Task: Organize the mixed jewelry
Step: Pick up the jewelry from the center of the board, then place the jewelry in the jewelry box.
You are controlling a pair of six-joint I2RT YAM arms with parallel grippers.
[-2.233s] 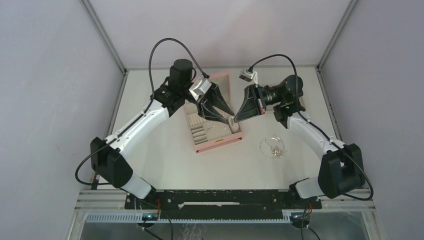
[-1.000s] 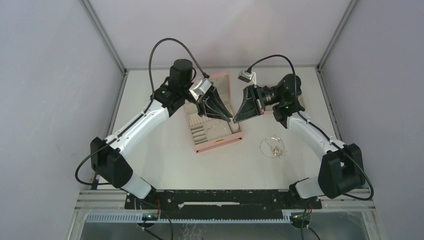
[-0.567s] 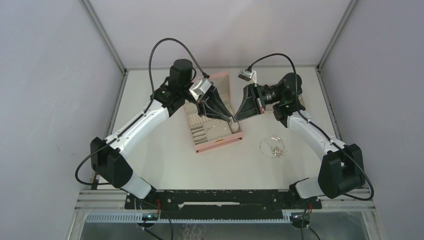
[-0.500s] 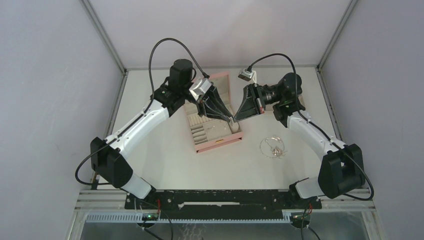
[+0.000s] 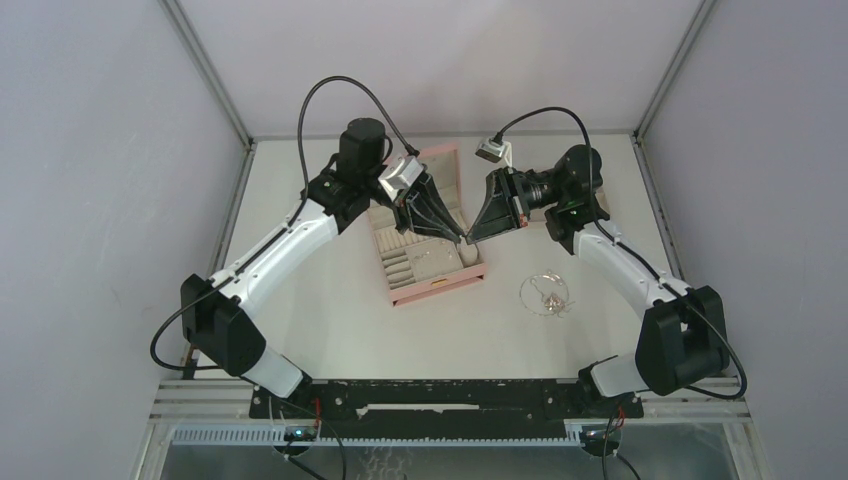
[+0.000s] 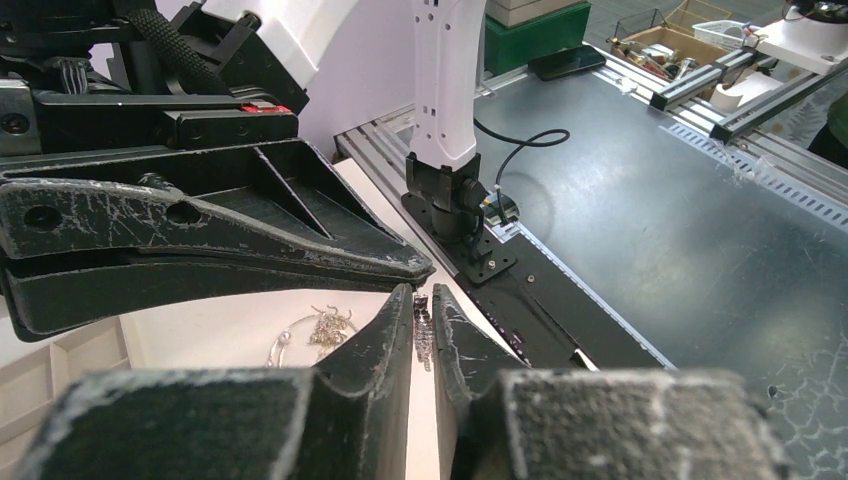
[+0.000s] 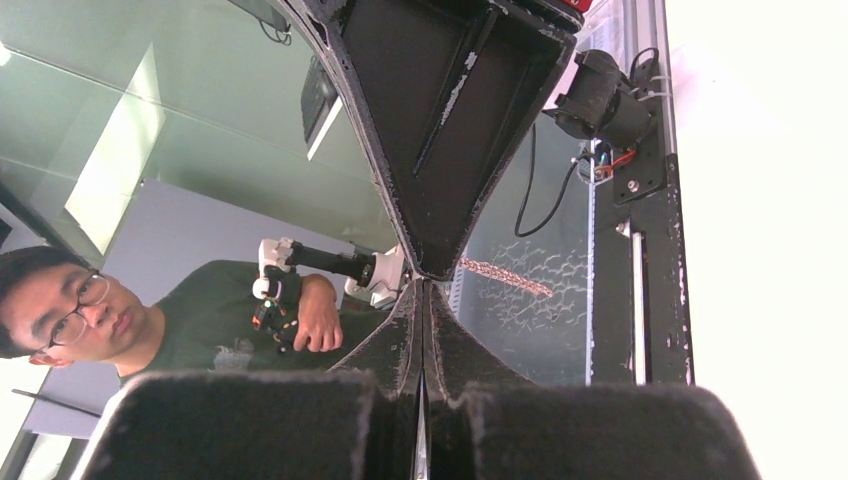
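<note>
Meeting tip to tip above the right end of the open pink box [image 5: 440, 289] at frame centre, the left gripper [image 6: 421, 300] pinches a short chain piece [image 6: 421, 330]. The right gripper [image 7: 422, 290] has its fingers pressed together. Other jewelry [image 5: 547, 296] lies on the table [image 5: 330, 320], lower right of the box, whose flat compartment holds small pieces.

left gripper [image 5: 462, 239] and right gripper [image 5: 469, 237] tip-to-tip over pink box [image 5: 440, 288] | room over near table [image 5: 330, 320]

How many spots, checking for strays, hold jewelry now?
3: a pile on the table right of the pink box; a short chain dangling at the left gripper; small pieces in the box's flat compartment. More may lie hidden in the box.
</note>
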